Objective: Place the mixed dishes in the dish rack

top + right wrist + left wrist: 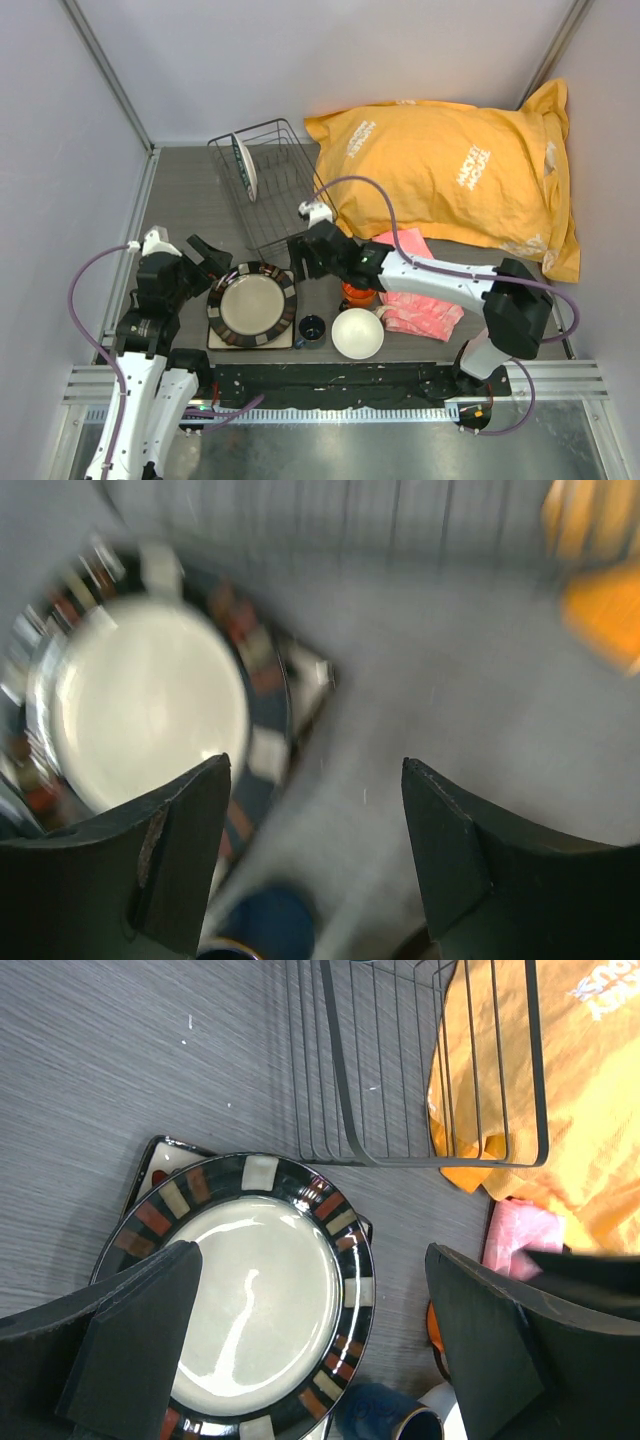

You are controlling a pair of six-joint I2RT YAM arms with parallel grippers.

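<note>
The cream-centred dark-rimmed plate [252,303] lies on the square dark tray [222,340] near the front left. My left gripper [208,258] is open and empty just left of it; in the left wrist view the gripper [310,1255] hangs over the plate [255,1290]. My right gripper [298,258] is open and empty between the plate and the dish rack [270,190]; its wrist view is blurred and shows the gripper [315,765] beside the plate [140,700]. A white plate with dark rim [243,165] stands on edge in the rack. The dark-blue cup [311,329], white bowl [357,333] and orange mug [358,294] sit at the front.
A big yellow bag [450,170] fills the back right, touching the rack's right side. A pink cloth [420,295] lies under my right arm. Grey walls close the left and back. The table's front edge has a metal rail [330,385].
</note>
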